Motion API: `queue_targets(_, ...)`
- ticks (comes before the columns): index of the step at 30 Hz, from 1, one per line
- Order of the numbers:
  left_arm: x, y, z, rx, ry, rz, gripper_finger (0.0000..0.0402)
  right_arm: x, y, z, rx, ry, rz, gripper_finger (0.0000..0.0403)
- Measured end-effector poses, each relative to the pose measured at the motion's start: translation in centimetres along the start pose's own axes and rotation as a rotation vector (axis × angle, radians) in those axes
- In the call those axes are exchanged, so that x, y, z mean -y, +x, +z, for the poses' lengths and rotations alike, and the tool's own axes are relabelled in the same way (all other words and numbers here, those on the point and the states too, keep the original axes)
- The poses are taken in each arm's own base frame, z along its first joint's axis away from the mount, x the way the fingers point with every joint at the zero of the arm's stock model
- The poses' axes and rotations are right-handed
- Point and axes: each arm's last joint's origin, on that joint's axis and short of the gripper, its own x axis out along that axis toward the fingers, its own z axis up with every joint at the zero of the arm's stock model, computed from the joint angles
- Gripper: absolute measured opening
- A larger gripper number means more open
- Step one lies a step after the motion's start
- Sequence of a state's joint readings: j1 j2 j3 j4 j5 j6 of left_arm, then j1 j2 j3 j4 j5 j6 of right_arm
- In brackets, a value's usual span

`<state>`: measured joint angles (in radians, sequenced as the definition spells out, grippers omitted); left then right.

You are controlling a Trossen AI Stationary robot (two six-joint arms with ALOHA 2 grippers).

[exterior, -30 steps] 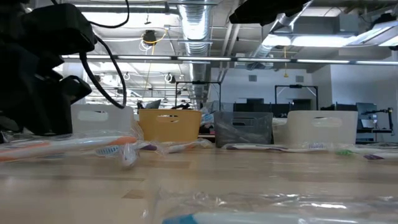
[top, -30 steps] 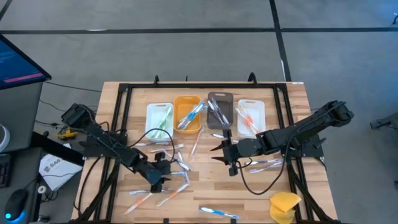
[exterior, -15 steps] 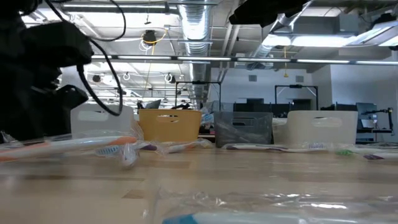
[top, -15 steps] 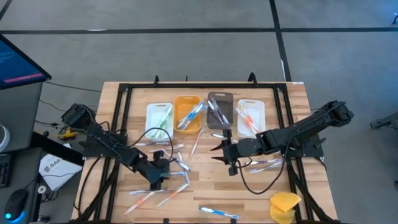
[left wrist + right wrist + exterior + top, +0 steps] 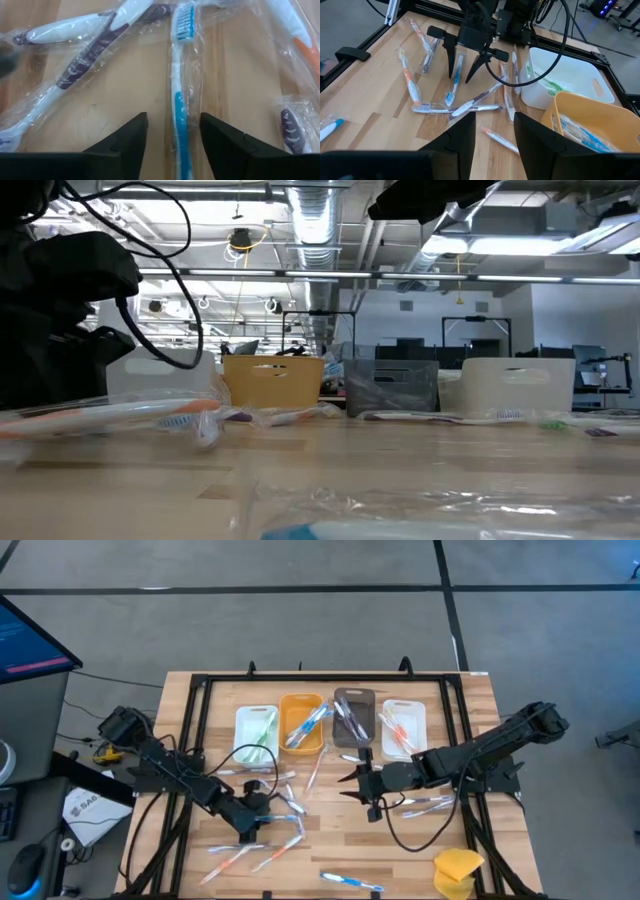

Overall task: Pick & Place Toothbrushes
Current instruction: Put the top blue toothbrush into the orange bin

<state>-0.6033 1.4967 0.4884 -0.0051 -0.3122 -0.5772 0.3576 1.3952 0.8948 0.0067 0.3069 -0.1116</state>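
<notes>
Wrapped toothbrushes lie flat and scattered on the wooden table (image 5: 330,840), some in the four bins at the far side. My left gripper (image 5: 250,822) is open and low over the table's near left part. Its fingers stand on either side of a blue-and-white toothbrush (image 5: 178,100) without touching it; the right wrist view shows the same toothbrush (image 5: 454,82) between the left gripper's fingers (image 5: 451,60). My right gripper (image 5: 366,798) is open above the table's middle, its own fingers (image 5: 462,137) over bare wood, with more toothbrushes (image 5: 430,805) to its right.
At the far edge stand a white bin (image 5: 255,730), an orange bin (image 5: 302,723), a grey bin (image 5: 353,718) and another white bin (image 5: 403,727), each with toothbrushes inside. A yellow sponge lump (image 5: 458,870) sits at the near right corner. A black frame (image 5: 195,710) borders the table.
My left gripper has edged a little toward the table's far side and come down lower, staying open over the toothbrushes. My right arm and the toothbrushes have kept still.
</notes>
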Motion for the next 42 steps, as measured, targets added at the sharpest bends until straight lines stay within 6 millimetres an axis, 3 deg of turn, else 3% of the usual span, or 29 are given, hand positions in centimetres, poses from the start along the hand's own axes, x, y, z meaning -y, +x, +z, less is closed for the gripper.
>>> queue_targets(18, -0.4, 0.2, -0.5, 0.008, -0.009, 0.007, 0.0013, 0.0, 0.0, 0.0, 0.000, 0.000, 0.000, 0.0128)
queue_targets(28, 0.3, -0.3, -0.7, 0.025, 0.011, -0.018, 0.0010, 0.0, 0.0, 0.0, 0.000, 0.000, -0.001, 0.0128)
queue_targets(42, 0.9, -3.7, 0.7, 0.172, -0.014, -0.108, 0.0010, 0.0, 0.0, 0.0, -0.001, -0.002, 0.000, 0.0128)
